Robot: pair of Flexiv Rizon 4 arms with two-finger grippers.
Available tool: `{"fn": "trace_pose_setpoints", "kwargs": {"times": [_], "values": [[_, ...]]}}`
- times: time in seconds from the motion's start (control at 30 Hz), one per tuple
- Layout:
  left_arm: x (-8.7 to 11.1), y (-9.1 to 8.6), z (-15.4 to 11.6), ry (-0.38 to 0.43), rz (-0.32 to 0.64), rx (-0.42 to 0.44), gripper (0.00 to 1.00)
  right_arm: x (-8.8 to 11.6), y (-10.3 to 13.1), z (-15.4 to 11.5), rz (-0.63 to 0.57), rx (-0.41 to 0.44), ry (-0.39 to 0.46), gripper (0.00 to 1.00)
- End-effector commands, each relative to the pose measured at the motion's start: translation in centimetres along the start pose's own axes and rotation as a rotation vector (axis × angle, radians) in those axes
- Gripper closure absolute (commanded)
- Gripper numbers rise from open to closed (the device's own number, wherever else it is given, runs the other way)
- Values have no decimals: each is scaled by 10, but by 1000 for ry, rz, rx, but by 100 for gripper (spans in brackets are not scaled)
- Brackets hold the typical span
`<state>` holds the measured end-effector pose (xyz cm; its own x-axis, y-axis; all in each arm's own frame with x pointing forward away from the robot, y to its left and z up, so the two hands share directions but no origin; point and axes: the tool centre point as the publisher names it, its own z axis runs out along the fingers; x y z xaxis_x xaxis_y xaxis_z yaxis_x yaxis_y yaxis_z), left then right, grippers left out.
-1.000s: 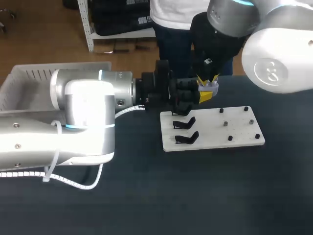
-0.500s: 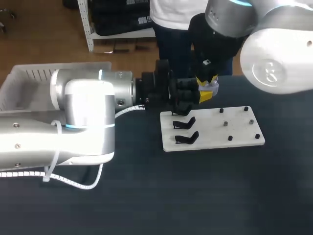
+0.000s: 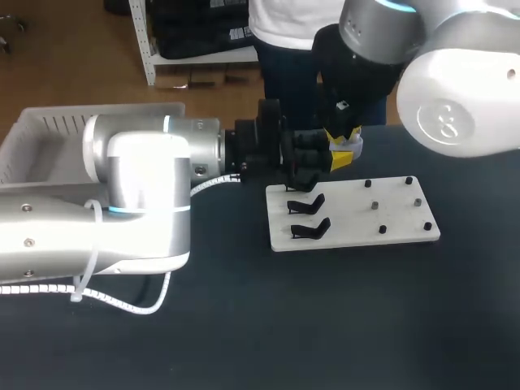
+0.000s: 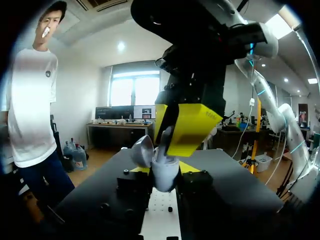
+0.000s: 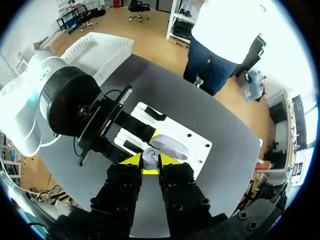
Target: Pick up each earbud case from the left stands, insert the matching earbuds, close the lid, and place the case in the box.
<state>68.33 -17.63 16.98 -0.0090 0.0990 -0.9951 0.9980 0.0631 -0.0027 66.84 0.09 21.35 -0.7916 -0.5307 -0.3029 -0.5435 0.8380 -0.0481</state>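
A pale grey earbud case with its lid up hangs above the far edge of the white board. My left gripper is shut on it from both sides, and in the left wrist view the case sits between its fingers. My right gripper comes down onto the open case from above. Its yellow tips are shut on a small pale earbud right at the case's opening, next to the raised lid. Two black stands on the board's left side are bare.
Several small black pegs stand on the right half of the board. A white slatted box sits at the table's far left, behind my left arm. A person stands beyond the far table edge, not touching anything.
My right gripper has edged slightly to the left over the case. The left arm and the case have stayed put.
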Motion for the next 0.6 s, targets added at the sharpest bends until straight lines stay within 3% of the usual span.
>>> {"fn": "trace_pose_setpoints", "kwargs": {"times": [0.03, 0.4, 0.43, 0.5, 0.6], "values": [[2, -1, 1, -9, 5, -8, 100, -2, 2, 3, 0, 5, 7, 100], [2, -1, 1, -9, 5, -8, 100, -1, 2, 6, -15, 23, 19, 100], [2, -1, 1, -9, 5, -8, 100, -1, 2, 6, -17, 23, 20, 97], [2, -1, 1, -9, 5, -8, 100, 0, 3, 6, -19, 24, 21, 82], [2, -1, 1, -9, 5, -8, 100, 1, 3, 5, -19, 25, 21, 76]]}}
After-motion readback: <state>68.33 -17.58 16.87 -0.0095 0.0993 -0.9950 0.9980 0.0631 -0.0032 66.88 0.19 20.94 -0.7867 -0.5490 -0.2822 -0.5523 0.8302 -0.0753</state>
